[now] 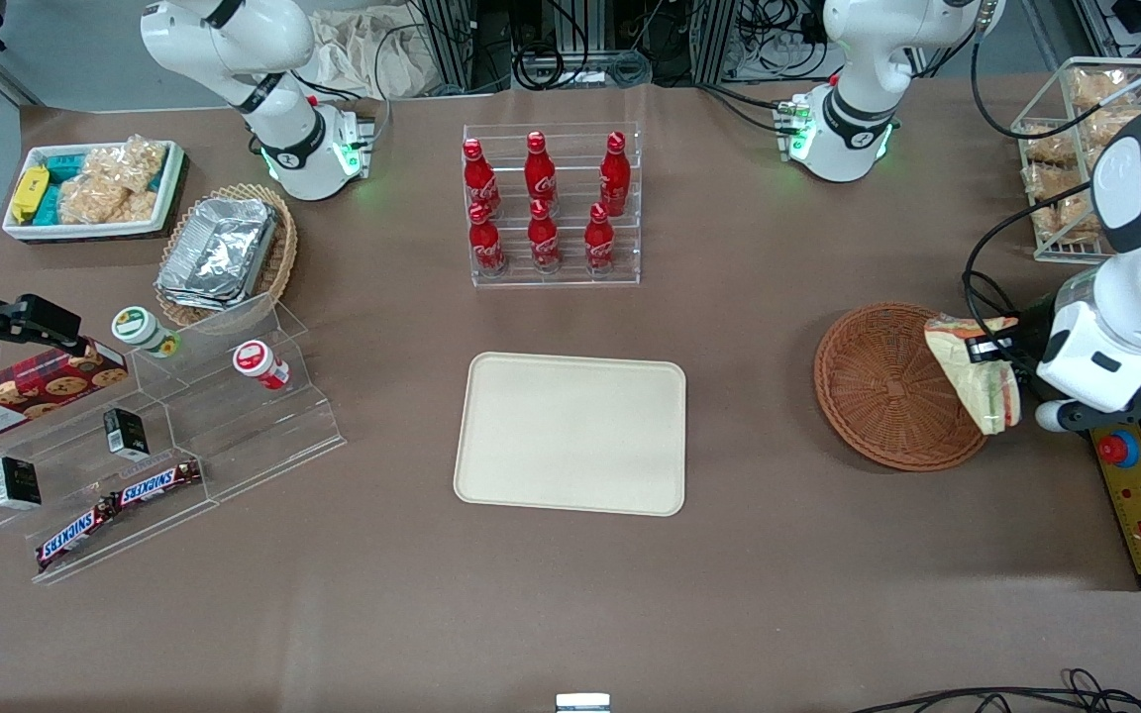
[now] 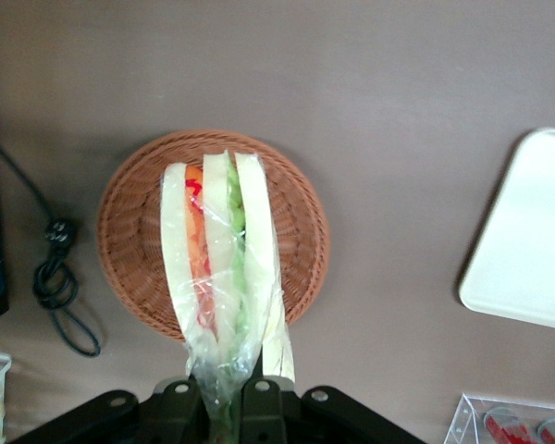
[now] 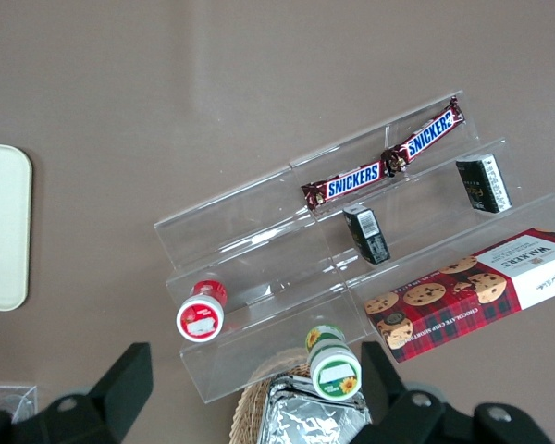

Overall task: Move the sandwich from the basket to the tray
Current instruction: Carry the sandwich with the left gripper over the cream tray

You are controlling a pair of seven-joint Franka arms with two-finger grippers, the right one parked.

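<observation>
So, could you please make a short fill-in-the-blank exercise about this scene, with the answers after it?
1. The claw is shut on the ____.
2. The sandwich hangs above the round ____.
3. The cream tray has ____ on it.
4. The clear rack holds ____ red bottles.

Answers: sandwich; basket; nothing; six

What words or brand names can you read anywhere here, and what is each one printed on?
"SNICKERS": each of the two bars on the clear stand.
"WALKERS": cookie box; smaller print unreadable.
Red bottles: white script too small to read.
Nothing readable on the sandwich held by the gripper.
</observation>
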